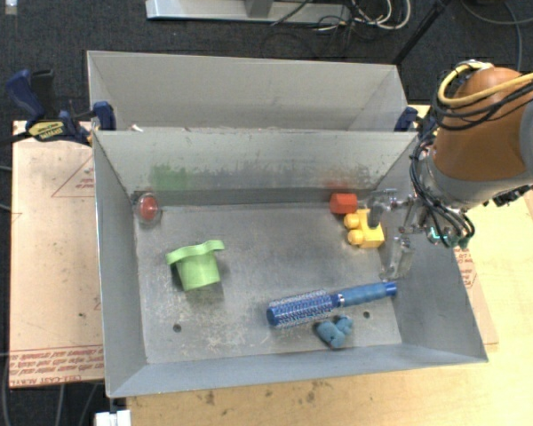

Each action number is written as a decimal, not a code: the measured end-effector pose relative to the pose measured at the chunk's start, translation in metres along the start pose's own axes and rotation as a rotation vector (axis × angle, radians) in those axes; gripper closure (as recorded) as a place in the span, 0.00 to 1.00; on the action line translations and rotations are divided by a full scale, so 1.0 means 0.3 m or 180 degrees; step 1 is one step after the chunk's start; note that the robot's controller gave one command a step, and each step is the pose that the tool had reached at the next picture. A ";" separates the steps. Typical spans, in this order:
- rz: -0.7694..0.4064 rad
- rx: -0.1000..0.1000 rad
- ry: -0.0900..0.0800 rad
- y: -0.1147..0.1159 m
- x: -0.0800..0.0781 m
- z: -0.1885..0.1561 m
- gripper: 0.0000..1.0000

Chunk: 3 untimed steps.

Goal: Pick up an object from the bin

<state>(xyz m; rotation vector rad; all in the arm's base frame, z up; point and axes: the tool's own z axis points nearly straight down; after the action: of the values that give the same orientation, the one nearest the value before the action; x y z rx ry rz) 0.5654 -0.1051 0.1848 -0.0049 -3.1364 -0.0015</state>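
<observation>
My gripper (397, 248) hangs low at the bin's right side, close to the right wall. Just to its left lies a yellow toy block (364, 229), and an orange-red block (343, 203) sits behind that against the back wall. Below the gripper, the handle end of a blue hairbrush (329, 304) points up toward it. A small blue piece (335, 331) lies in front of the brush. I see nothing held in the gripper.
A green cup-like piece (196, 266) lies on its side at the left of the bin floor. A small red ball (147, 209) rests in the back left corner. The arm with its orange cover and cables reaches in over the right rim.
</observation>
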 end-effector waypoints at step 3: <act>-0.0238 -0.0001 -0.0036 0.120 0.023 0.252 1.00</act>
<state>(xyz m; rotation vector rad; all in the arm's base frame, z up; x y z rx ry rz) 0.5581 -0.0690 0.1092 0.1126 -3.1456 -0.0024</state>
